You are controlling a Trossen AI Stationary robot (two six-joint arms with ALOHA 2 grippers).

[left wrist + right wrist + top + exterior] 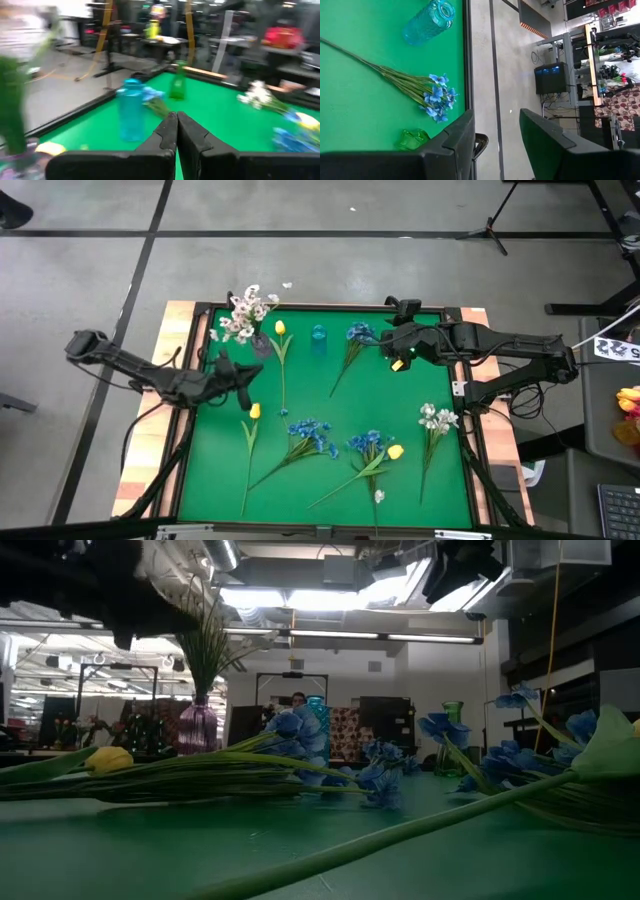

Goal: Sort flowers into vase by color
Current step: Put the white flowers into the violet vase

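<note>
Green desk [330,405] seen from above, w/ fake flowers scattered on it. Far edge: purple vase [261,345] already holding white sprays [245,315], blue vase [318,339] standing empty, green vase [412,139] near the far right corner.

Left gripper [249,378] hangs over the desk's left side, just near of the purple vase; jaws pressed fully together, holding nothing. Right gripper [392,346] hovers by the far right edge, close to the green vase; jaws parted w/ a clear gap, nothing between them.

Loose stems lying flat: yellow tulip [280,328] just right of the purple vase, blue bunch [360,334] between blue vase and right gripper, another yellow bud [255,411] on the left, blue cluster [312,434] centre, blue stem w/ yellow bud [380,446] near front, white spray [437,418] at right.

From desk level, a person [297,700] shows far off in the room behind.
</note>
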